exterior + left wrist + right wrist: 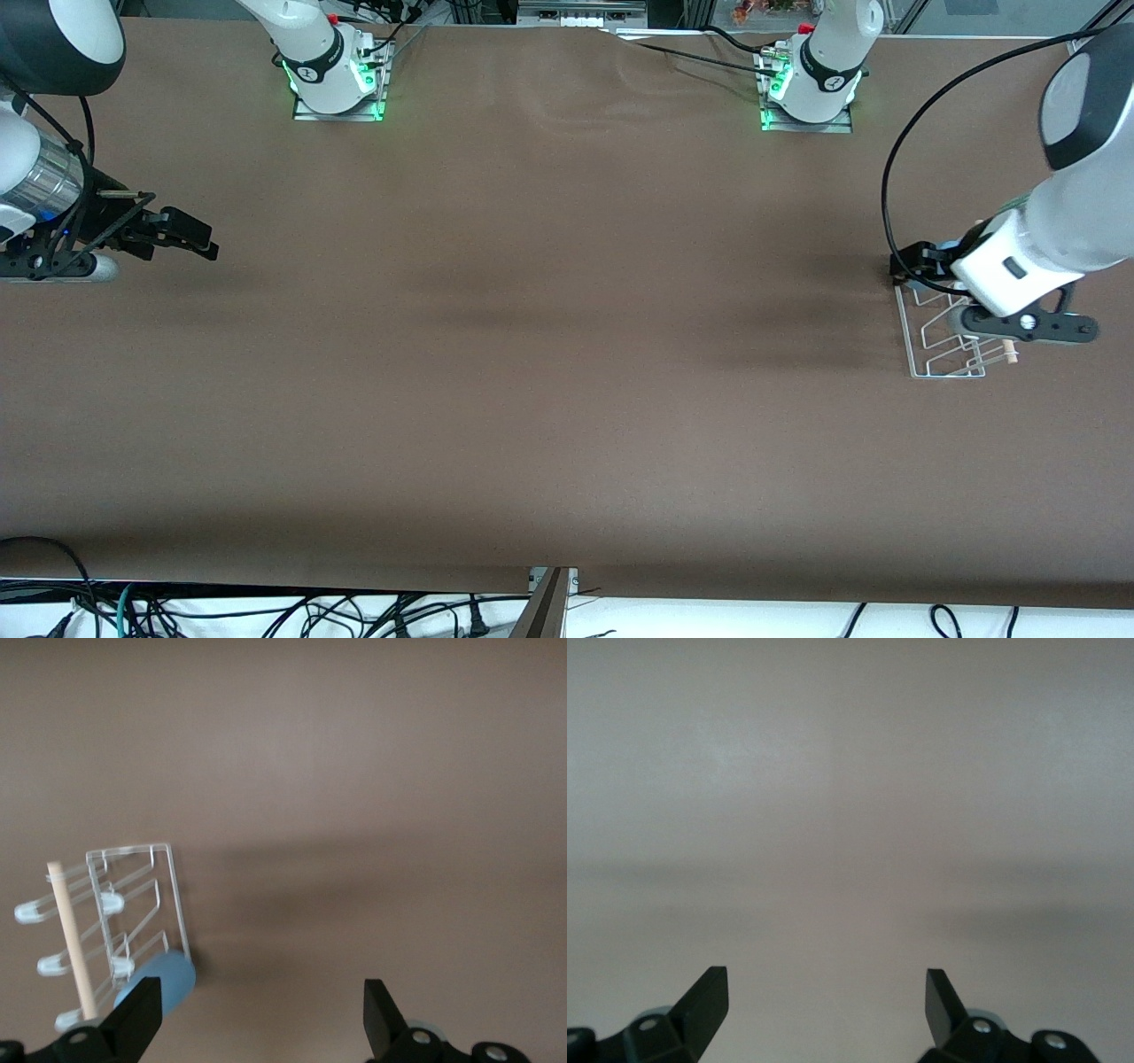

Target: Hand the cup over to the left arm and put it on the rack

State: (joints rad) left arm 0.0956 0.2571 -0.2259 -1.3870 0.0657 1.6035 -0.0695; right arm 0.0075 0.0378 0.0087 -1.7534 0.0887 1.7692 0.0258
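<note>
The brown table (549,372) is bare except at the left arm's end, where the rack (941,341) stands with the left arm (1054,239) stooped over it. The rack holds the cup (159,983), which lies on its side at one corner of the wire frame, near the wooden dowel (73,939); its long axis looks slanted across the pegs rather than upright. The left gripper (261,1014) hangs over bare table just beside the rack, jaws spread wide and empty — the cup sits just outside one finger, not between them. So the placing looks done, and the move left is likely a clean lift away without brushing the cup. The right gripper (827,1005) waits at the right arm's end — wide open, holding nothing.
</note>
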